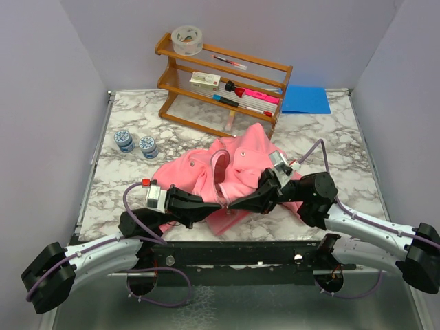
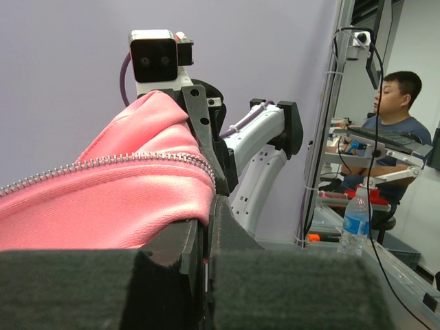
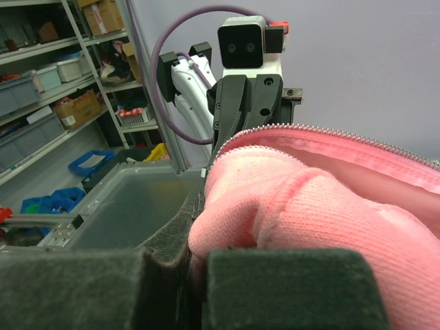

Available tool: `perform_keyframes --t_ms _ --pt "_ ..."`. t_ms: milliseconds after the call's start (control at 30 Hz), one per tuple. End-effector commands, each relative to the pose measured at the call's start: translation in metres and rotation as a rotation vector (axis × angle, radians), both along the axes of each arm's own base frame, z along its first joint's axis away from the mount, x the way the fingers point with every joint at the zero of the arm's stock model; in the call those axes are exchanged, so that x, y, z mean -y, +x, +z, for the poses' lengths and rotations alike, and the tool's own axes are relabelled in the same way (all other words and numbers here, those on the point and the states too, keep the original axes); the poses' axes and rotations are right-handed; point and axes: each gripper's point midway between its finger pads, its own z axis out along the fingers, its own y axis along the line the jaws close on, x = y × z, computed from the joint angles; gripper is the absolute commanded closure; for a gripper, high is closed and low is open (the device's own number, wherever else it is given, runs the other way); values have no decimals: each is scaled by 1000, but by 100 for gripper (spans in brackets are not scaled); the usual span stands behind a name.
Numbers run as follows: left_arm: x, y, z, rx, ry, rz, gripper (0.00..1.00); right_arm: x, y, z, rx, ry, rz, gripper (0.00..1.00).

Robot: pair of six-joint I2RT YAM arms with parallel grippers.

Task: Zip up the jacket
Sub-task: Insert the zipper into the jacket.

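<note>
1. The left jaws are pinched narrow on the jacket (image 2: 117,199) edge, just under its zipper teeth (image 2: 103,163). The right jaws are nipped tight on a fold of fleece beside the opposite row. The two pairs meet nose to nose at the jacket's 6 o'clock hem.
2. The jacket looks light, soft and floppy. It should bunch and stretch rather than hold a line, so the teeth probably need pulling taut. The best hold is likely the bottom ends of the two zipper edges. I cannot make out the slider.
3. It lies crumpled at the centre of the worktop (image 1: 344,158), open in front, reaching toward 6 o'clock.
4. The worktop is marble-patterned and looks smooth, so fleece may slide on it.
5. A wooden rack (image 1: 227,82) stands at 12 o'clock, two small jars (image 1: 135,142) at 10 and a blue sheet (image 1: 306,100) at 1. Plain walls close three sides.
</note>
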Motion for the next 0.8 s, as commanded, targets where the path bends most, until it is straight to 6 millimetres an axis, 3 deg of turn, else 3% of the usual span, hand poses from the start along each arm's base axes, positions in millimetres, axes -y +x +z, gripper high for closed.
perform_keyframes --t_ms 0,767 --pt "-6 -13 19 85 -48 -21 100 4 1 27 61 86 -25 100" --pt "-2 -7 13 69 -16 -3 100 0 4 29 50 83 -23 100"
